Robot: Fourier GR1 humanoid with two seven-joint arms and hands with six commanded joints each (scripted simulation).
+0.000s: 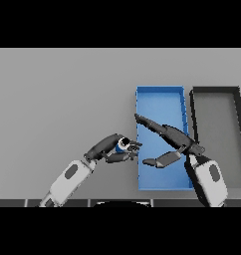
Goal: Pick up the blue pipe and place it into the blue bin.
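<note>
Grey tabletop fills the view, with two long containers lying side by side at its right: the blue bin and, just beside it on the far right, a dark grey bin with a pale floor. Both have their long sides running away from the robot.

Left hand sits just off the blue bin's left wall, its fingers and thumb curled round the blue pipe. Only a short piece of the pipe shows between them — a blue body with a pale, ring-like end facing up toward the camera. Whether the pipe is lifted clear of the table or resting on it cannot be told from this angle. Held this close to the bin wall, the grasp looks made for a short sideways carry over the rim.

Right hand reaches across the blue bin from the lower right, fingers straight and stretched toward the left, the thumb hanging apart below them; it holds nothing. Its fingertips come near the left hand without clearly touching it. That spread posture over the bin may be readiness to steady or receive the pipe, though it also stands in the way of a direct drop.

By my reading the pick is made and the placing is not yet done — the pipe is outside the bin.
</note>
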